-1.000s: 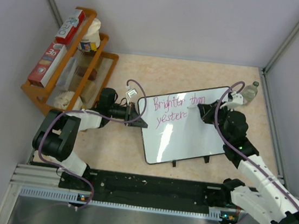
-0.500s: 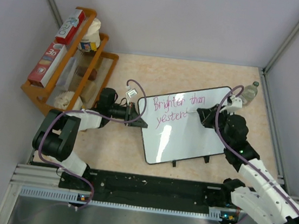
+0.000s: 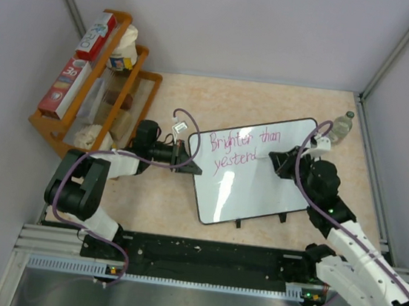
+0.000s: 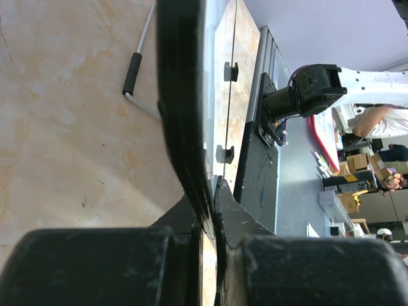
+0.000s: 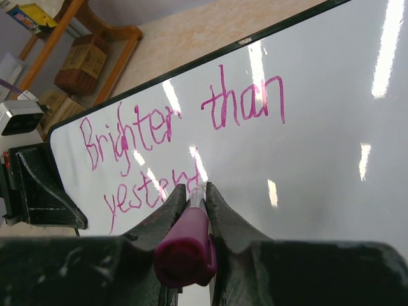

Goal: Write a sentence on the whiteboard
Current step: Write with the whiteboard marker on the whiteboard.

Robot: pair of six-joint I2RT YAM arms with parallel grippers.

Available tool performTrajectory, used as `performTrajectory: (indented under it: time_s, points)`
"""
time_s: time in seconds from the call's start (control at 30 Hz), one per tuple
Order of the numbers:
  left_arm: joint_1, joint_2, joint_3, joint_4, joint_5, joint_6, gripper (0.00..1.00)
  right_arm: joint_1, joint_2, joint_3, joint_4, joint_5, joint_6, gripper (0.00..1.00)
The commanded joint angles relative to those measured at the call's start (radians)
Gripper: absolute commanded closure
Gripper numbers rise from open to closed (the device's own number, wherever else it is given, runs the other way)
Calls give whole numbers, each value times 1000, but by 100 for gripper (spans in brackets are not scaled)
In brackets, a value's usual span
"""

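Note:
The whiteboard (image 3: 260,190) lies on the table, tilted, with small black feet on its near edge. The sentence (image 3: 239,148) in pink-magenta marker reads "Brighter than" above "yesterd"; it also shows in the right wrist view (image 5: 185,127). My right gripper (image 3: 272,159) is shut on a magenta marker (image 5: 188,239) whose tip rests on the board at the end of "yesterd". My left gripper (image 3: 189,153) is shut on the whiteboard's left edge; its frame (image 4: 182,115) sits between the fingers in the left wrist view.
A wooden rack (image 3: 97,84) with boxes and bags stands at the back left. A small clear bottle (image 3: 342,126) stands by the board's far right corner. Grey walls close in both sides.
My right gripper with the marker has moved slightly toward the board's near edge, and "yester" has grown to "yesterd". The left arm has not moved.

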Motion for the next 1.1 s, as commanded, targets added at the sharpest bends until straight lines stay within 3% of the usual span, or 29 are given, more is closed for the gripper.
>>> performTrajectory:
  time_s: [0.0,1.07]
  points:
    - [-27,16,-31,-4,-88,199,100,-11,-23,-19,-25,5,-10,100]
    - [-27,14,-31,-4,-88,199,100,-12,-28,107,-34,77,-45,100]
